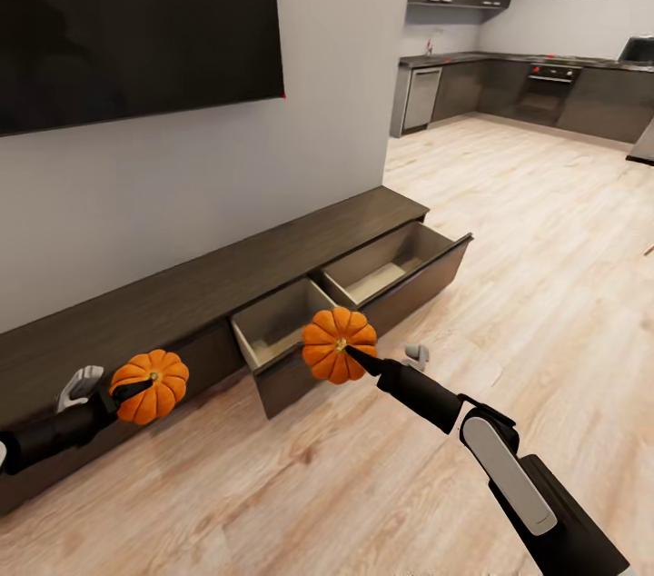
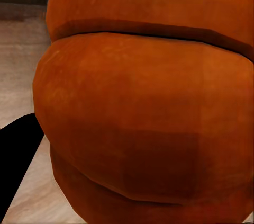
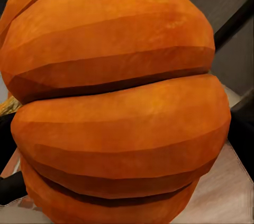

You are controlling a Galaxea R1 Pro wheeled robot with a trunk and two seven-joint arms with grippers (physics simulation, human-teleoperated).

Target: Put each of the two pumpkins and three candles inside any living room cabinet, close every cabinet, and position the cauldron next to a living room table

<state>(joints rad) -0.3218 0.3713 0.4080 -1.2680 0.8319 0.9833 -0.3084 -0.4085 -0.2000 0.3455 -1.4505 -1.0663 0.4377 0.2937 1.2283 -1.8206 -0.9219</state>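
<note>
Two orange ribbed pumpkins are held in the air in front of the long dark-brown cabinet (image 1: 227,272). My left gripper (image 1: 136,391) is shut on one pumpkin (image 1: 153,386), low by the cabinet's left part. That pumpkin (image 2: 148,102) looms close in the left wrist view. My right gripper (image 1: 351,354) is shut on the other pumpkin (image 1: 336,342), which hangs just at the front edge of the left open drawer (image 1: 272,322). Its ribs (image 3: 116,102) show close up in the right wrist view. A second drawer (image 1: 391,265) to the right also stands open, its pale inside bare. Candles, cauldron and table are out of view.
A large dark TV (image 1: 136,13) hangs on the grey wall above the cabinet. Pale wood floor (image 1: 527,222) stretches right toward a grey kitchen (image 1: 545,90) at the back. The open drawer fronts jut out over the floor.
</note>
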